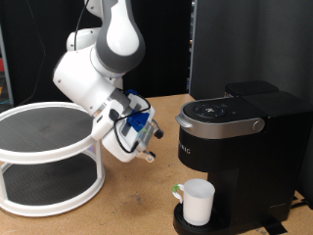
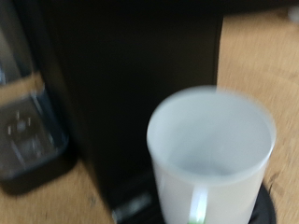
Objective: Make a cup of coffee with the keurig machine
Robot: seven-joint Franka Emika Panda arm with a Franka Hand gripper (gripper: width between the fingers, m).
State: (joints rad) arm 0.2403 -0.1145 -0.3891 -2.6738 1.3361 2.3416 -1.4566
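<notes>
Here is the keurig machine (image 1: 240, 147), big and black, sitting on the wooden table (image 1: 127, 211), and the cup (image 1: 198, 202) is already parked on its round drip tray, right under the brew head, with something green at the handle side. The gripper (image 1: 147, 149) hangs in the air just beside the machine, towards the exterior view's left, a little above the level of the cup and apart from both; nothing is visible between its fingers, but whether they are spread or pressed together I cannot tell from this angle. Further out on that same side of the machine stands a white two-tier round shelf (image 1: 49, 157). Now the risk, as I judge it: the hand is close to the cup, and a sweep in low could clip the rim or handle and knock it off the tray, leaving it off-centre under the spout. A brush against the machine's silver-rimmed front could also shove the whole brewer. The wrist view gives what the outside camera cannot: straight down into the cup (image 2: 211, 149), which looks empty, with the dark face of the machine (image 2: 131, 84) behind it, though blurred. The exterior view alone shows the arm's posture and the lid handle down.
</notes>
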